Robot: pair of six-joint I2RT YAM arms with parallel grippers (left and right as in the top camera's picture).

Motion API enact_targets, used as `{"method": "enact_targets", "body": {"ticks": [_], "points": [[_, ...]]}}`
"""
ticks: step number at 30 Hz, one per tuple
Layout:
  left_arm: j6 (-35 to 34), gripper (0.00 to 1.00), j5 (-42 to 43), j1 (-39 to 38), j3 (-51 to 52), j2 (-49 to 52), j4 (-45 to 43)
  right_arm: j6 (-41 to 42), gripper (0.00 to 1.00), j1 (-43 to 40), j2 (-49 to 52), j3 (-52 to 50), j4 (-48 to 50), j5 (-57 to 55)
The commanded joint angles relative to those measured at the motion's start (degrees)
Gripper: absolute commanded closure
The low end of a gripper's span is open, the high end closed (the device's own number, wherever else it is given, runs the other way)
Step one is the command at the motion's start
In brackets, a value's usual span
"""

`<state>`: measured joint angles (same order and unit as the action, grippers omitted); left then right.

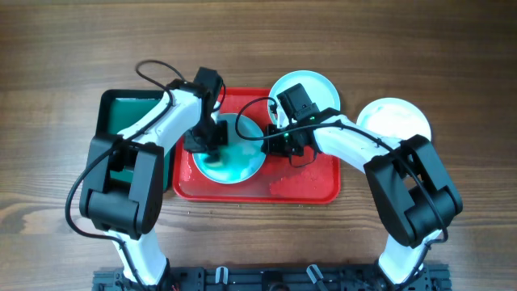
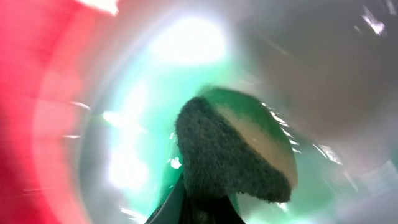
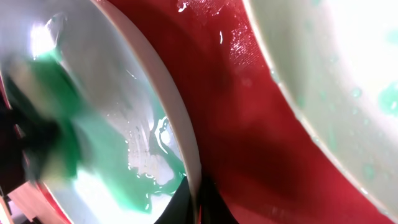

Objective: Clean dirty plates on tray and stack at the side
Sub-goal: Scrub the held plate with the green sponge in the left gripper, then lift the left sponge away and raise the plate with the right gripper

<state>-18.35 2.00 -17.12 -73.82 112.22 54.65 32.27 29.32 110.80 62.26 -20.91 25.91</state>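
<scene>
One smeared plate (image 1: 242,166) on the red tray (image 1: 317,187), sponge (image 2: 230,149) against it.

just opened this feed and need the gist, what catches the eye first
The teal-smeared plate in the middle of the red tray stands out first: the left claw presses a sponge into it while the right claw pinches its rim. Then a second plate at the tray's far edge and a third plate on the table to the right.

No text, label or number is legible.
</scene>
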Motion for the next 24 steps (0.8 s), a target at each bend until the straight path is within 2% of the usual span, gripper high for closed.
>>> {"method": "enact_targets", "body": {"ticks": [1,4,10,15,24], "points": [[-9.62,0.96,-20.09,1.53,-5.40,1.14,0.87,-0.59,0.96,0.02,1.18,0.09,-0.98,-0.07],[-10.73,0.96,-20.02,1.53,-11.47,0.94,3.87,-0.59,0.96,0.02,1.18,0.09,-1.11,-0.07],[-10.62,0.96,-17.46,1.55,-27.02,-0.13,16.28,-0.81,0.96,0.02,1.05,0.11,-1.97,1.25],[-10.38,0.96,-16.09,1.55,-28.72,-1.86,19.30,-1.68,0.96,0.09,-3.37,0.11,-3.69,0.17],[-10.43,0.96,-7.32,2.29,-27.63,-1.75,18.91,-3.72,0.96,8.33,-15.13,0.11,-14.49,-25.31]]}}
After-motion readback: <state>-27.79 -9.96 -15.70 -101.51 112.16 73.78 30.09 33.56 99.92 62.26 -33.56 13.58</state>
